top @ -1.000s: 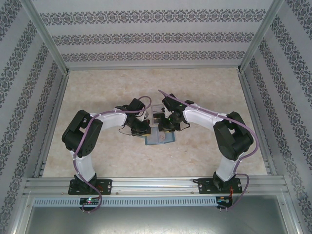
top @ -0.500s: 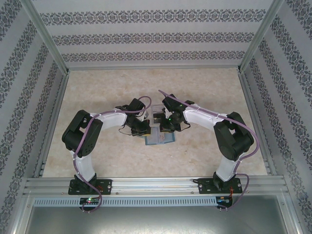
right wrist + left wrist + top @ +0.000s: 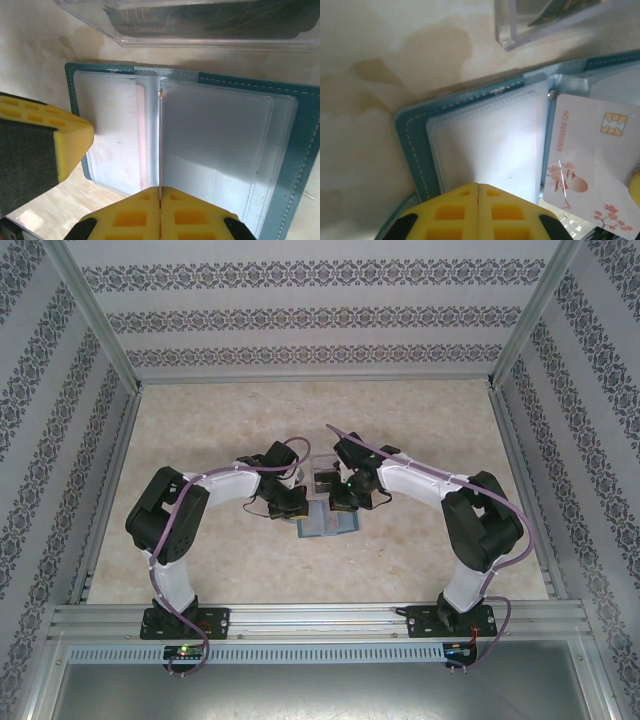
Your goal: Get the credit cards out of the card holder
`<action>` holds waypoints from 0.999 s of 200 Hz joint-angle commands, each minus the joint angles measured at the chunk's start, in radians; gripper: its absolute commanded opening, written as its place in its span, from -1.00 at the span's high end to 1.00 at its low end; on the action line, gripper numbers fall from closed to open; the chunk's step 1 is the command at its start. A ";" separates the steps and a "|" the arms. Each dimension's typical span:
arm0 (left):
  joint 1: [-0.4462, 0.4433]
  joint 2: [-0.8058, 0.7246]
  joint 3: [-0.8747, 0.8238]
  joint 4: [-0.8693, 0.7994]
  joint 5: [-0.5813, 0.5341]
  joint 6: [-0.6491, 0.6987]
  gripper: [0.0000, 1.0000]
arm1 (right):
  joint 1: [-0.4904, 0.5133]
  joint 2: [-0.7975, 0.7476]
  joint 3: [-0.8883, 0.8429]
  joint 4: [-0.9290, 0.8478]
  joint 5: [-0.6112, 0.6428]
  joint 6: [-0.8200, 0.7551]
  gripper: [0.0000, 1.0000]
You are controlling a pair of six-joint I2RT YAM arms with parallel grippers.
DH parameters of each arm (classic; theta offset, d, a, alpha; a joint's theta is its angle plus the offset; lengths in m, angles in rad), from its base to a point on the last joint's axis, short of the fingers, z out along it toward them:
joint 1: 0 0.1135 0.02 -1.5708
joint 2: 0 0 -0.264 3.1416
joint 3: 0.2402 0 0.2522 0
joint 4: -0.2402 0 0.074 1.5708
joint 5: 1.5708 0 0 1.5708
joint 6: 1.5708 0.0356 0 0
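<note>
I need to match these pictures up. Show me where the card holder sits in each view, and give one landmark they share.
Top external: the card holder lies just below the picture's centre.
Left wrist: open, across the lower right, a credit card over its right side.
Right wrist: open, across the centre.
Shared landmark: the clear plastic piece beyond its far edge, at the top of both wrist views.

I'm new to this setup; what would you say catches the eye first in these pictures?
The open teal card holder lies mid-table, with both arms meeting over it. The right pincer is closing on a white credit card with a gold chip and red blossoms, at the holder's spine, while the shut left pincer is over the holder's left page. A clear plastic piece lies just beyond.
</note>
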 commanded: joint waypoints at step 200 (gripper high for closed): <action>-0.010 -0.100 -0.006 -0.021 -0.065 0.017 1.00 | 0.012 -0.059 0.176 -0.302 0.089 -1.084 1.00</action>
